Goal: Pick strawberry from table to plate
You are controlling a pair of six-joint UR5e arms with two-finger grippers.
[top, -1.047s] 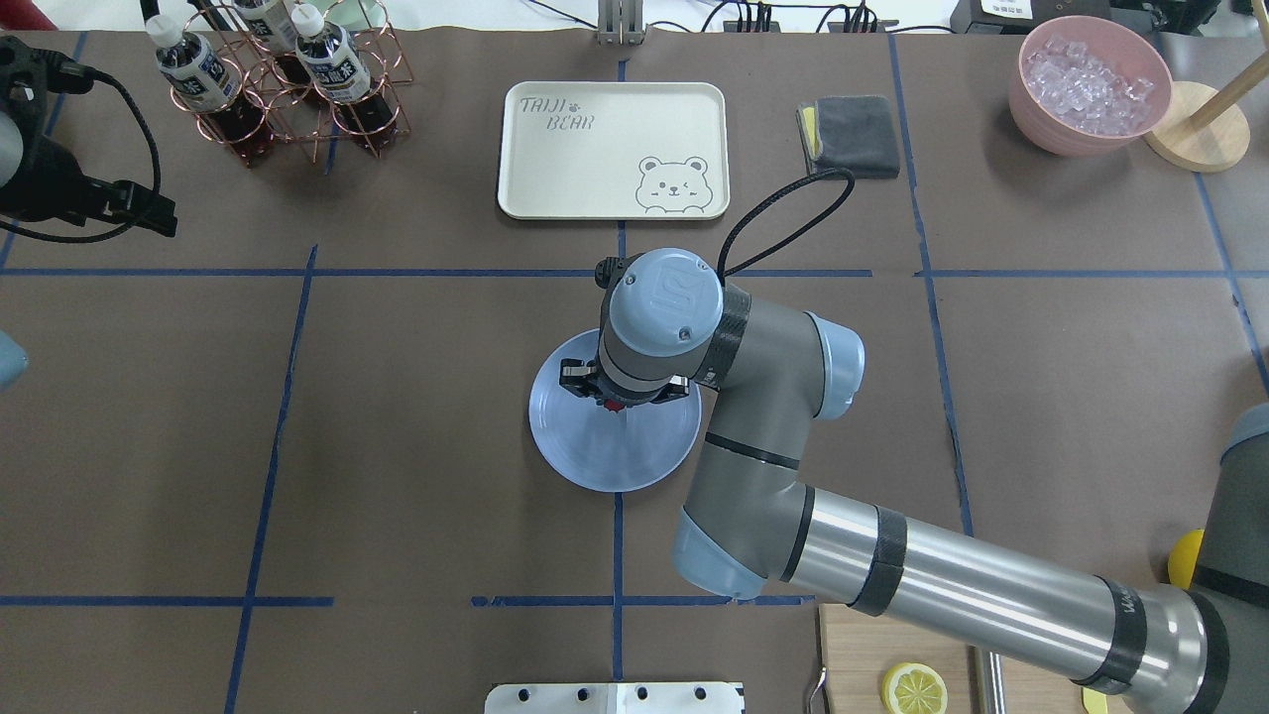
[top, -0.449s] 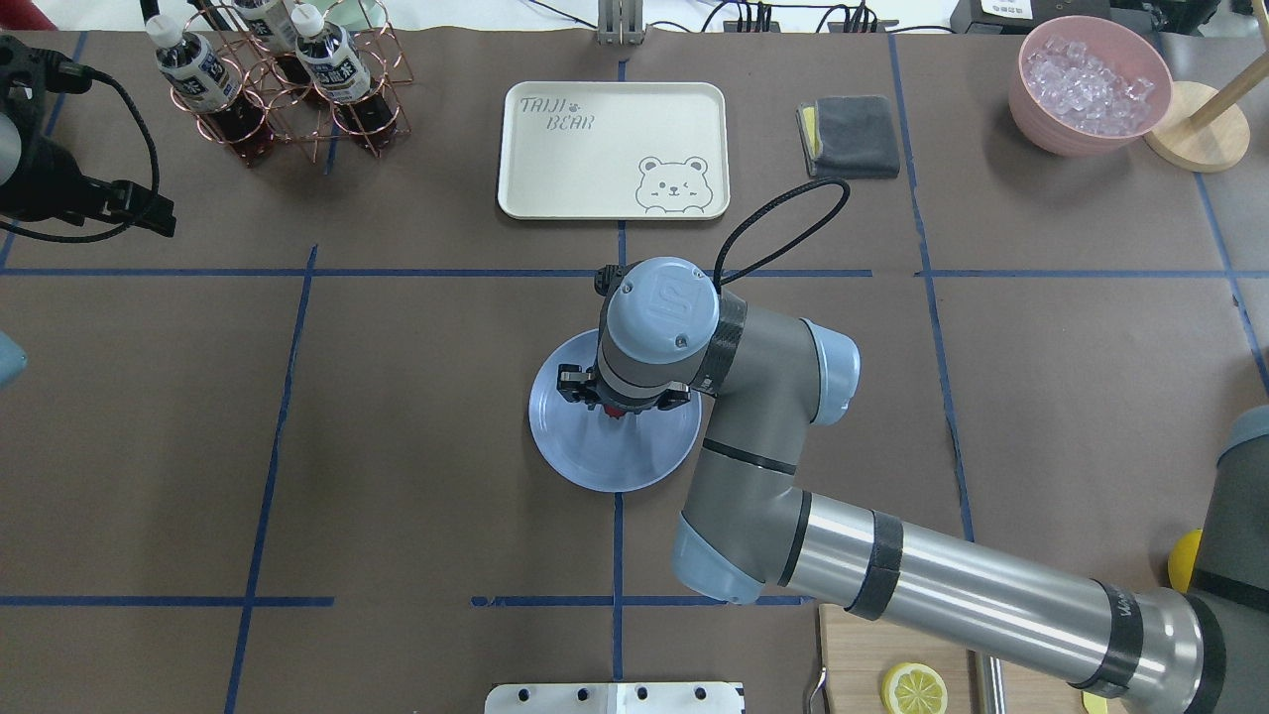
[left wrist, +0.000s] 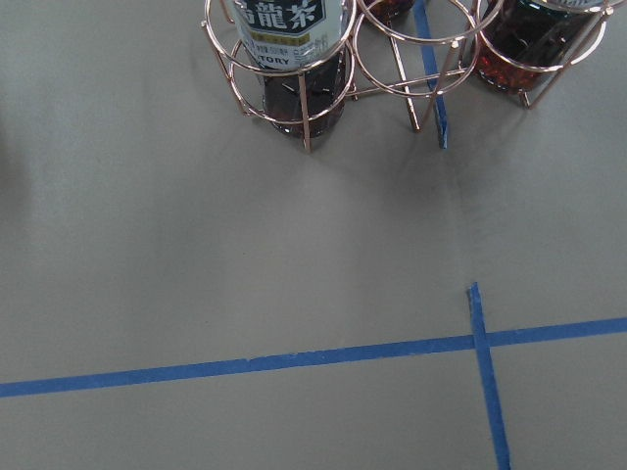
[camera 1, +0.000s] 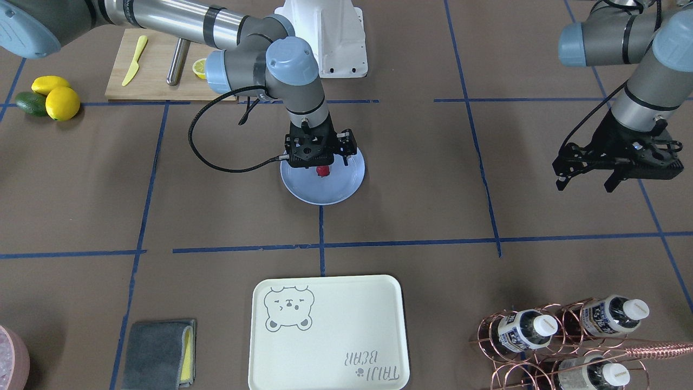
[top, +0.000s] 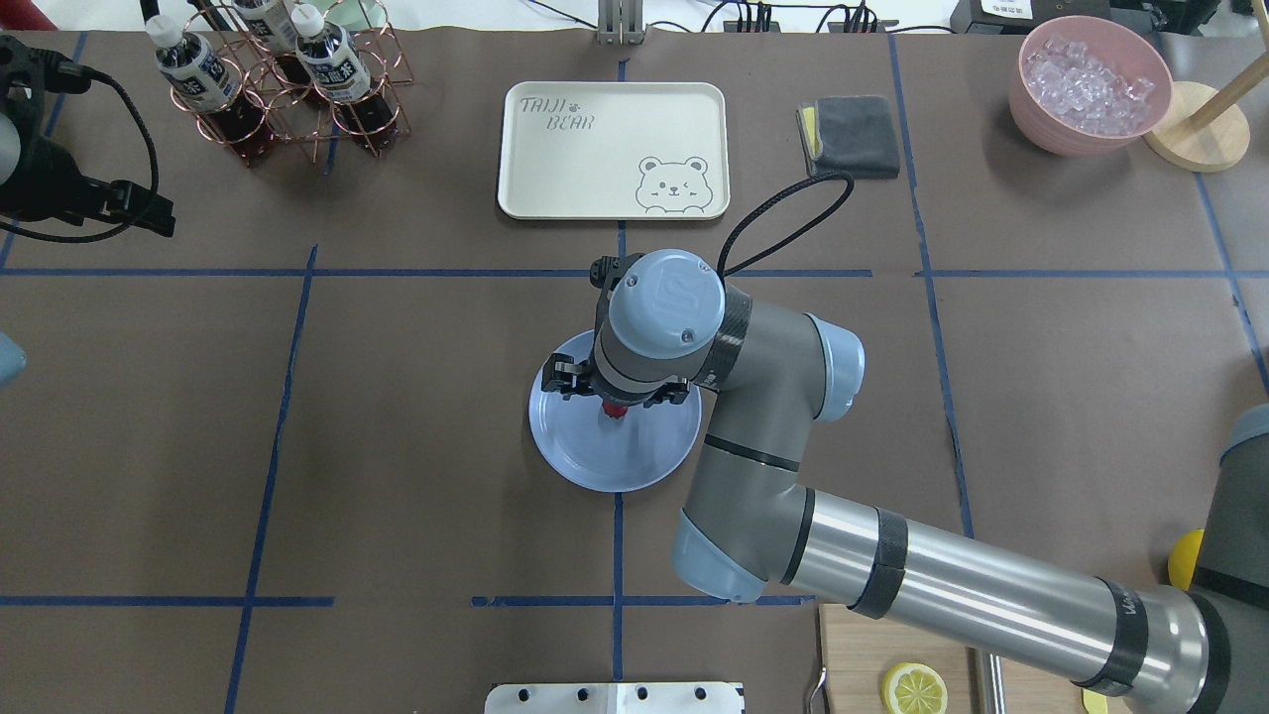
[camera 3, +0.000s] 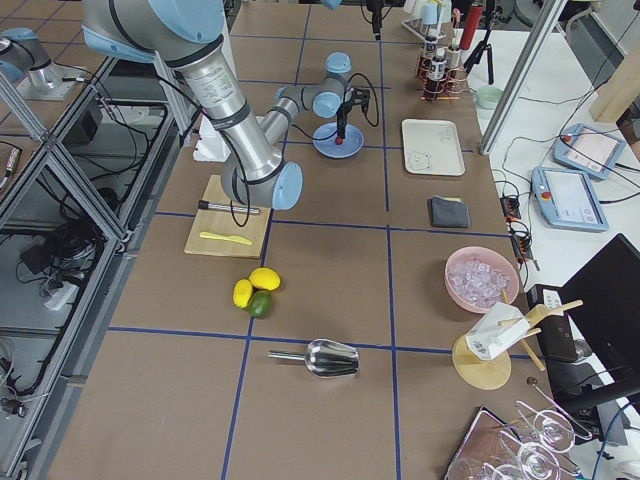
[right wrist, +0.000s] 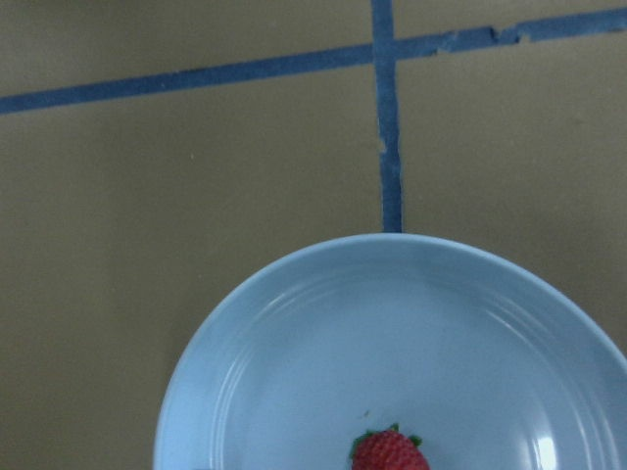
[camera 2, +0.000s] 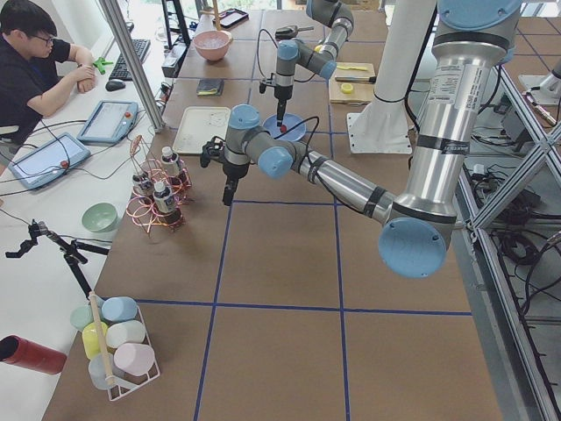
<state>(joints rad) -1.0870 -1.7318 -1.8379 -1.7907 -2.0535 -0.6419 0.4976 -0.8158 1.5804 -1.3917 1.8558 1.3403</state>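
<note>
The small red strawberry [right wrist: 389,452] with green leaves lies on the pale blue plate [right wrist: 294,333] at mid-table. It shows as a red dot [top: 615,412] just under the right wrist and again in the front view [camera 1: 322,170]. My right gripper [camera 1: 323,161] hangs directly above it, pointing straight down, its black linkages spread to both sides, open. No finger shows in the right wrist view. My left gripper [camera 1: 584,183] hovers open and empty far off at the table's left side, beside the bottle rack [top: 278,84].
A cream bear tray [top: 615,149] lies beyond the plate [top: 595,466], with a grey cloth [top: 853,134] and a pink bowl of ice [top: 1089,84] to its right. Cutting board with lemon half [top: 912,686] is at the near right. Lemons and an avocado [camera 1: 48,97] sit by it.
The right wrist rose a little. The gripper's linkages now stand much wider. The strawberry stays in the same spot on the plate.
</note>
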